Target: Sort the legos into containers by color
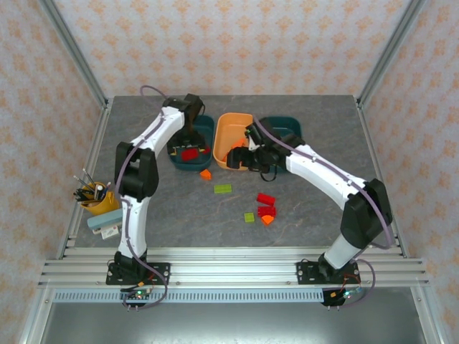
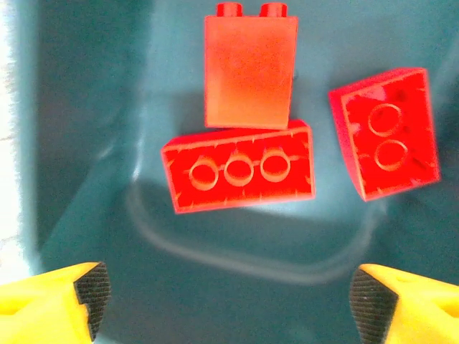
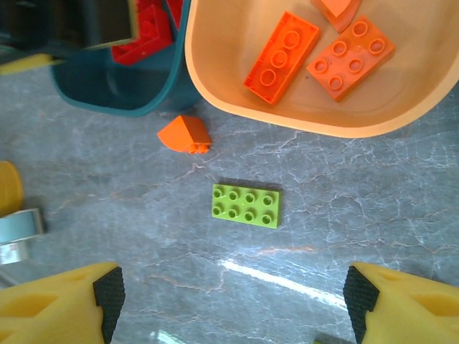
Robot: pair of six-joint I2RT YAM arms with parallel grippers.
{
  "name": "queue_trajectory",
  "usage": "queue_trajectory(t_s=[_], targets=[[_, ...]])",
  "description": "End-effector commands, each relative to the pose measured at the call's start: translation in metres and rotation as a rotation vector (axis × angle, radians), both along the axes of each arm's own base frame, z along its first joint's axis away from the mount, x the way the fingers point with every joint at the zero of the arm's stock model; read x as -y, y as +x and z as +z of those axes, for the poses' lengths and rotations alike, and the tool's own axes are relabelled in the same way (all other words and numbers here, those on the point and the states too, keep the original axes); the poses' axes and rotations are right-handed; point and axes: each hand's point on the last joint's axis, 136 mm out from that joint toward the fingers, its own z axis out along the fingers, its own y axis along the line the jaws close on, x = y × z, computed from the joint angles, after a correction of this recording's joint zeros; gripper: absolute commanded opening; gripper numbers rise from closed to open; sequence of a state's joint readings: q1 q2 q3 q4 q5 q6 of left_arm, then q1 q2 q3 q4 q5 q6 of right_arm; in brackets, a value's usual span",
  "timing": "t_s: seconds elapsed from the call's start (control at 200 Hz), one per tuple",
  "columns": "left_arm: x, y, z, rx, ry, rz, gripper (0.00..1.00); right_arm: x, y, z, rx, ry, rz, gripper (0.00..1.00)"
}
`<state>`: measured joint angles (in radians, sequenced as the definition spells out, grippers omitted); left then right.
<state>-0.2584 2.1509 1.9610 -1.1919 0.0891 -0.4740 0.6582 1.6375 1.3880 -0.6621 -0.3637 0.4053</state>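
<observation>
Pads of left gripper (image 2: 229, 294) spread wide, nothing between them, hanging over three red plastic bricks (image 2: 240, 168) lying in dark teal plastic tray (image 2: 86, 143). Right gripper (image 3: 229, 301) likewise parted and empty, above flat yellow-green plastic brick (image 3: 246, 206) on grey table (image 3: 358, 215); small orange wedge brick (image 3: 185, 134) just beside teal tray wall, near pale orange tray (image 3: 287, 120). Likely trouble: closing off-centre on thin green plate and skidding it, or clipping orange tray rim on descent.
</observation>
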Motion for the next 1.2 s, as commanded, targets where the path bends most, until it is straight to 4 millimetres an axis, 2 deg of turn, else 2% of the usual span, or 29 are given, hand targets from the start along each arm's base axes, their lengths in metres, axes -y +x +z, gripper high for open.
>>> queue_trajectory(t_s=[0.0, 0.01, 0.02, 0.055, 0.15, 0.16, 0.27, 0.37, 0.485, 0.595, 0.781, 0.856, 1.041, 1.196], targets=[[-0.002, -0.012, 0.067, 0.193, -0.007, 0.037, 0.94, 0.005, -0.004, -0.014, 0.022, -0.207, 0.002, 0.82], [-0.001, -0.014, 0.066, 0.194, -0.007, 0.036, 0.95, 0.004, -0.005, -0.016, 0.018, -0.216, 0.003, 0.82], [-0.002, -0.017, 0.076, 0.221, -0.019, 0.050, 0.95, 0.003, -0.005, -0.018, 0.017, -0.229, 0.003, 0.82], [-0.001, -0.024, 0.087, 0.267, -0.047, 0.075, 0.96, 0.000, -0.008, -0.027, 0.004, -0.268, 0.001, 0.83], [-0.003, -0.053, 0.100, 0.338, -0.100, 0.108, 0.97, -0.013, -0.014, -0.050, -0.039, -0.334, -0.011, 0.85], [-0.002, -0.054, 0.107, 0.361, -0.111, 0.111, 0.97, -0.016, -0.015, -0.053, -0.041, -0.340, -0.010, 0.86], [-0.005, -0.097, 0.103, 0.401, -0.146, 0.121, 0.99, -0.038, -0.020, -0.074, -0.070, -0.370, -0.014, 0.89], [-0.011, -0.138, 0.090, 0.382, -0.161, 0.125, 0.99, -0.054, -0.022, -0.094, -0.097, -0.396, -0.019, 0.90], [-0.017, -0.176, 0.077, 0.363, -0.191, 0.133, 0.99, -0.057, -0.019, -0.112, -0.125, -0.438, -0.055, 0.90], [-0.022, -0.198, 0.075, 0.372, -0.213, 0.129, 0.99, -0.058, -0.013, -0.122, -0.128, -0.471, -0.065, 0.89], [-0.023, -0.213, 0.072, 0.354, -0.231, 0.120, 0.99, -0.059, -0.008, -0.136, -0.168, -0.518, -0.055, 0.85], [-0.022, -0.212, 0.074, 0.359, -0.236, 0.116, 0.99, -0.059, -0.007, -0.140, -0.175, -0.527, -0.058, 0.83], [-0.021, -0.209, 0.081, 0.378, -0.239, 0.110, 0.99, -0.045, -0.007, -0.150, -0.215, -0.566, -0.093, 0.80], [-0.021, -0.209, 0.081, 0.378, -0.244, 0.113, 0.98, -0.046, -0.005, -0.153, -0.232, -0.552, -0.085, 0.74]])
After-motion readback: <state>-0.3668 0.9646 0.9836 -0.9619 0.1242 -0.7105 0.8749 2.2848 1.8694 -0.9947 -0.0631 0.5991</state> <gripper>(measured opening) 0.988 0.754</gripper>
